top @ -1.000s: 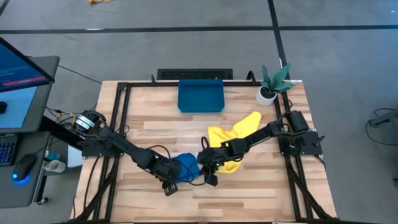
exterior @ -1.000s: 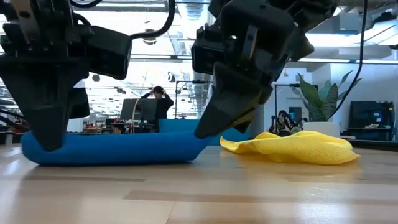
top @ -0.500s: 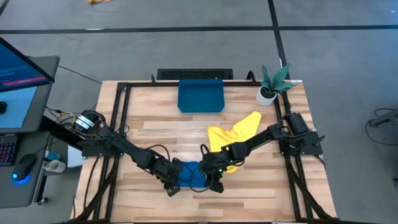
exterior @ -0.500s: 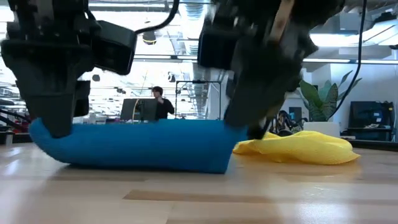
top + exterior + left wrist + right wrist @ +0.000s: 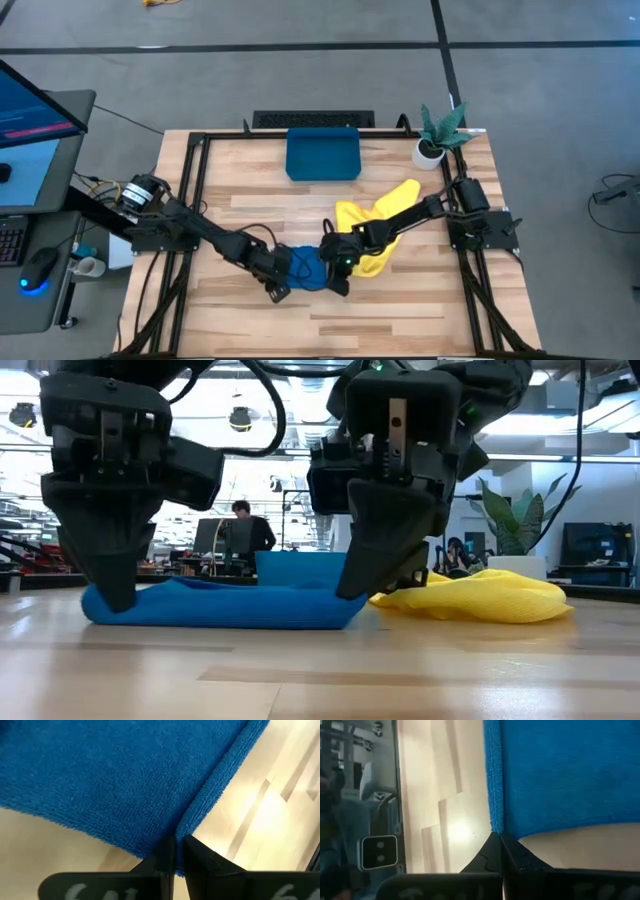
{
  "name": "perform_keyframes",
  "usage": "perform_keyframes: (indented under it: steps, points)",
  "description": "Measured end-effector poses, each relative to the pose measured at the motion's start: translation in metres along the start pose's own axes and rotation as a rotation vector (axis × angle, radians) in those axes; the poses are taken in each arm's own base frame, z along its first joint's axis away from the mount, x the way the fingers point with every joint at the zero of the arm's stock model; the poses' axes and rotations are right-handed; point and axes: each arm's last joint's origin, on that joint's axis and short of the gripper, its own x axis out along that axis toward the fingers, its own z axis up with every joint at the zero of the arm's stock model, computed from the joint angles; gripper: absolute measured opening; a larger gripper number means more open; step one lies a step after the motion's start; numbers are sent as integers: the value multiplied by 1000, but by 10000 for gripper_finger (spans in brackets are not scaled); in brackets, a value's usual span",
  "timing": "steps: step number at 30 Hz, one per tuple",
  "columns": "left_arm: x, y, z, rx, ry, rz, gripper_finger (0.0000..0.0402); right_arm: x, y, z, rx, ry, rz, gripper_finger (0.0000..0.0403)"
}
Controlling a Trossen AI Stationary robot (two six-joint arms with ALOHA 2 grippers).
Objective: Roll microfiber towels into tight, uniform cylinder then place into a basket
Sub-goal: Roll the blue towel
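soft medium-blue microfiber towel (image 5: 305, 270): laid folded flat on the pale wooden table (image 5: 400, 310), near its front edge, pinched at its left end by the left gripper (image 5: 279, 292), fingers closed together, and at its right end by the right gripper (image 5: 339, 286), likewise clamped. crumpled bright-yellow microfiber towel (image 5: 375, 225): lain just right. shallow rectangular dark-blue plastic tray (image 5: 322, 154): set at the far edge.

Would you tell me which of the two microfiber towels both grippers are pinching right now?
The blue towel: the left gripper and right gripper each clamp an edge of it. The yellow towel lies crumpled and free behind it.
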Motion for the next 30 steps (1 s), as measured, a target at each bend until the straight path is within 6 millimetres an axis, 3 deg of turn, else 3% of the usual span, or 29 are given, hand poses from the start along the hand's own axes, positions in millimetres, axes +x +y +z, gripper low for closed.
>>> perform_keyframes:
  steps: [13,25,30]
  points:
    - [2,-2,-3,-4,5,-30,15,1,1,-2,23,-8,-20,15]
    - [2,0,-4,-8,18,-21,15,0,-1,-3,28,34,15,125]
    - [2,0,-4,-8,17,-19,15,-4,2,-2,32,59,62,152]
